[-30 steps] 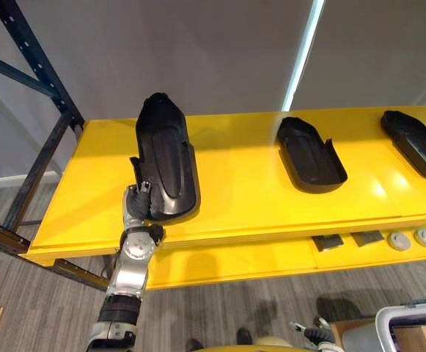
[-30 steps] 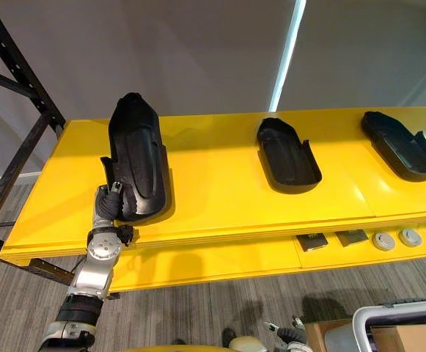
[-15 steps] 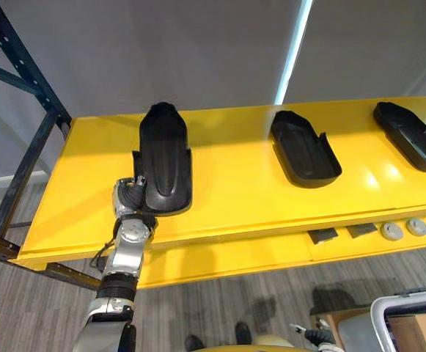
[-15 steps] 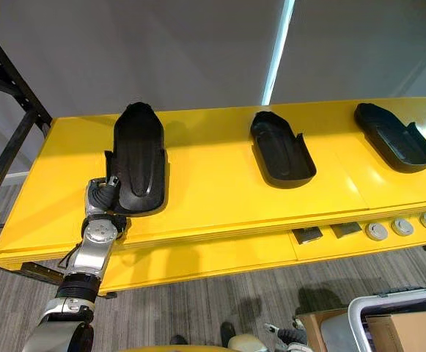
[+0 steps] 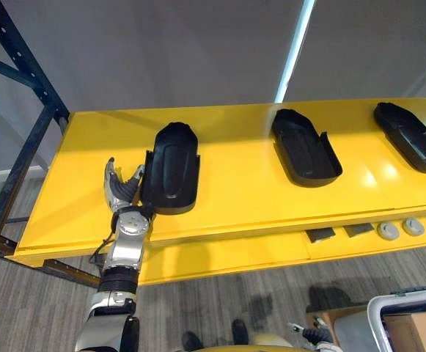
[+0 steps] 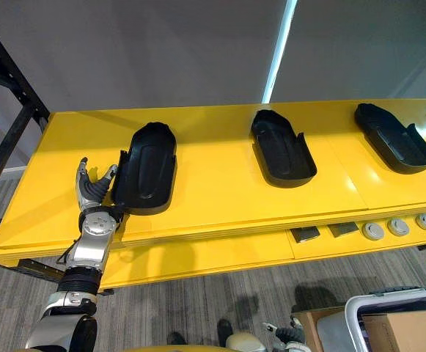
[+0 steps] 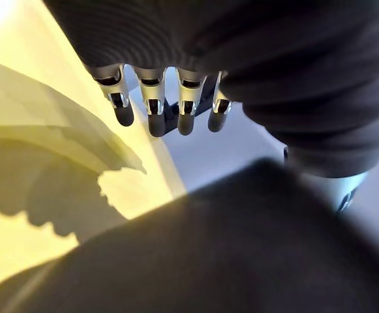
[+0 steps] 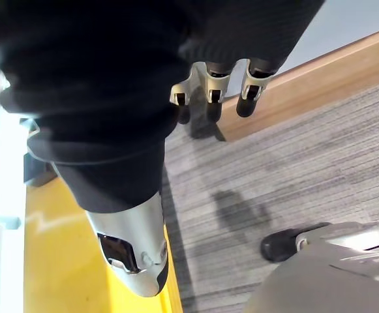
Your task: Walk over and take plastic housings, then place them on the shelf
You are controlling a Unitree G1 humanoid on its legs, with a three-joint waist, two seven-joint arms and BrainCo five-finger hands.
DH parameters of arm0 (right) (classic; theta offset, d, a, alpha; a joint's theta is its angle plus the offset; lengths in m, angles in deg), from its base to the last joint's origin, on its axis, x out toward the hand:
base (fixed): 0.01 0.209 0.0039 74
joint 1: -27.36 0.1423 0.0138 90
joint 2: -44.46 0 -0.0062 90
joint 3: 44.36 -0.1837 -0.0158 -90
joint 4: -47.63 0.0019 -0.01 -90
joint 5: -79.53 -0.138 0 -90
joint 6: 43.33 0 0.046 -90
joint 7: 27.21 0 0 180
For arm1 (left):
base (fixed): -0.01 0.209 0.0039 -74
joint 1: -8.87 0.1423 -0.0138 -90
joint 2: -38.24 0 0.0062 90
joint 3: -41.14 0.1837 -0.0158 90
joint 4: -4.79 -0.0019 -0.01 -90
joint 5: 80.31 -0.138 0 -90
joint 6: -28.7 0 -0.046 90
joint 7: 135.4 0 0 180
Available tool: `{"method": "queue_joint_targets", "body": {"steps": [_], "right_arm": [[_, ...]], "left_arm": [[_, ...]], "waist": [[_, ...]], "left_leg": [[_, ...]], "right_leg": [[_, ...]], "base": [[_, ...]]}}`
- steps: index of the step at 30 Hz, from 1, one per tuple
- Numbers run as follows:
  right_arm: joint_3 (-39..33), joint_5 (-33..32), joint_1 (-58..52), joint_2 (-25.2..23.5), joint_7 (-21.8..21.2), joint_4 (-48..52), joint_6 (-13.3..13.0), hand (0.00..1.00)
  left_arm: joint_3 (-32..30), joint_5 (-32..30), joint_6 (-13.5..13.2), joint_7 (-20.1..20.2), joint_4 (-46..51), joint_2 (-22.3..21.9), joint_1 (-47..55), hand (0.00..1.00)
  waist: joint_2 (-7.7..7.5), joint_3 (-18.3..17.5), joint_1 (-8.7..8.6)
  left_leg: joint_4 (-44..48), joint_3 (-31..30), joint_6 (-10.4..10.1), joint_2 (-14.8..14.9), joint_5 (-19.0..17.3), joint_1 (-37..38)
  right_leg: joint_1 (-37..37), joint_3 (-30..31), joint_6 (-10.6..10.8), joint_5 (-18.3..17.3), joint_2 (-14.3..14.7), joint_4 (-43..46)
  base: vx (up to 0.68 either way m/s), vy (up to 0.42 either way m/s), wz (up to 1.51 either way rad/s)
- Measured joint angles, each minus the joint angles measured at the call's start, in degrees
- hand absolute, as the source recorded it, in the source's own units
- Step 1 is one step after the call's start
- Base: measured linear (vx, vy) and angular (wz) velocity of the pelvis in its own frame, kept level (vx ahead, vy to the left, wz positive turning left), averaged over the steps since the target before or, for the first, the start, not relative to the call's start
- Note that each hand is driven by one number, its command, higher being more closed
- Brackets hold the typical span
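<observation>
A black plastic housing (image 5: 171, 176) lies flat on the yellow shelf (image 5: 234, 198), hollow side up, toward its left end. My left hand (image 5: 121, 192) is open just left of it, fingers straight and spread, thumb near the housing's edge, holding nothing. In the left wrist view the straight fingers (image 7: 153, 111) reach over the shelf (image 7: 19, 130), with the dark housing (image 7: 228, 248) close beside the hand. Two more black housings (image 5: 306, 155) (image 5: 410, 144) rest farther right on the shelf. My right hand (image 8: 214, 88) hangs low over the grey floor, fingers straight and empty.
A dark rack upright (image 5: 29, 110) stands at the shelf's left end. Small dark squares (image 5: 322, 236) and grey discs (image 5: 410, 227) sit on a lower ledge at the right. A white bin (image 5: 410, 323) with a cardboard box is on the floor at the lower right.
The left housing, held tilted up a second ago, now lies flat on the shelf. My left hand has opened, let it go and moved to its left side.
</observation>
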Motion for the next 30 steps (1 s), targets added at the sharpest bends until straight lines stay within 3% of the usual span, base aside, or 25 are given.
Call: {"method": "queue_joint_targets", "body": {"steps": [7,13,14,22,30], "right_arm": [[0.0,-0.04,0.18,0.15,0.04,-0.2,0.01,0.0],[-0.17,-0.74,-0.15,0.25,0.08,-1.78,-0.59,0.0],[-0.17,-0.79,-0.39,0.29,0.08,-1.79,-0.81,0.0],[0.06,-1.78,-1.56,1.17,0.15,-1.69,-2.0,0.0],[1.72,-1.78,-1.5,1.55,0.49,-1.7,-2.04,0.0]], "left_arm": [[1.38,1.97,-2.24,-2.71,10.92,-4.49,0.43,0.0],[11.12,-3.94,-6.01,-2.8,28.28,-7.14,8.74,0.0],[13.35,-6.08,-6.96,-2.63,30.63,-7.72,11.22,1.0],[19.33,-15.37,-10.53,0.2,36.29,-7.42,25.38,1.0],[20.46,-19.56,-11.07,2.35,27.8,-4.07,29.61,1.0]], "waist": [[0.15,0.18,0.14],[0.4,0.33,0.29],[0.58,0.45,0.56],[1.54,0.83,2.83],[1.22,0.62,3.03]], "left_leg": [[0.0,-0.38,0.02,0.04,0.01,-0.4],[0.0,-0.9,0.02,0.02,0.01,-0.43],[0.0,-1.04,0.03,0.03,0.0,-0.43],[-0.03,-1.99,-0.29,0.15,-0.21,-0.45],[-0.03,-2.85,0.08,-0.42,0.07,-0.17]], "right_leg": [[0.1,-0.29,0.0,-0.01,-0.06,0.04],[0.27,-0.53,0.0,-0.01,-0.14,0.13],[0.3,-0.6,0.0,-0.01,-0.14,0.16],[0.2,-1.37,0.2,-0.19,-0.12,1.06],[0.11,-2.55,1.5,-1.1,-0.77,1.85]], "base": [[0.0,-0.003,0.01],[0.0,-0.002,0.03],[-0.03,-0.027,0.04],[-0.05,-0.03,0.07],[-0.04,-0.013,0.07]]}}
